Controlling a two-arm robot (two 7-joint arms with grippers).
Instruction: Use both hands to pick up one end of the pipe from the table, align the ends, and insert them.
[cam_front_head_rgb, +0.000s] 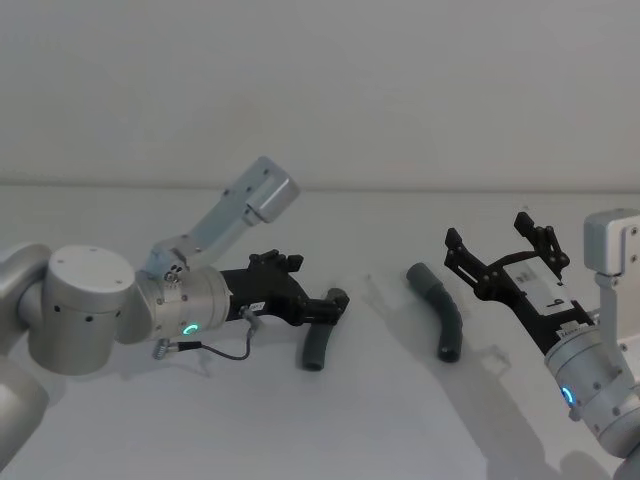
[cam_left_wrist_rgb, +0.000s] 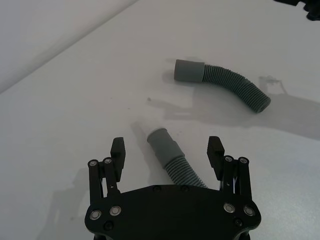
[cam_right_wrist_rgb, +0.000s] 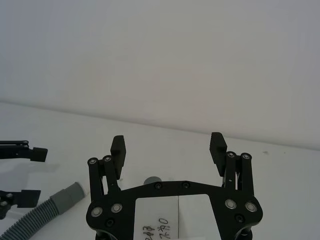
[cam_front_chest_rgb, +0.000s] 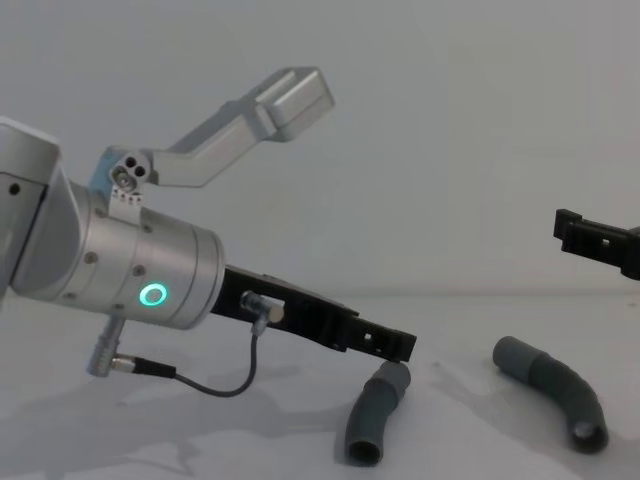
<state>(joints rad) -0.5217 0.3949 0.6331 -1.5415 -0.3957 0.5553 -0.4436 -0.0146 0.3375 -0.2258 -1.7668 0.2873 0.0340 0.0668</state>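
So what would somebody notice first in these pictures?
Probably the glowing green ring on the thick silver wrist of the left gripper, which reaches low over the white table. Its jaws are open on either side of one grey pipe piece. The other pipe piece lies alone further right, and the right gripper is raised to the right of it, jaws open too.

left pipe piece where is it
In the head view the left pipe piece lies on the table, its far end at the open left tool, the other piece to its right.
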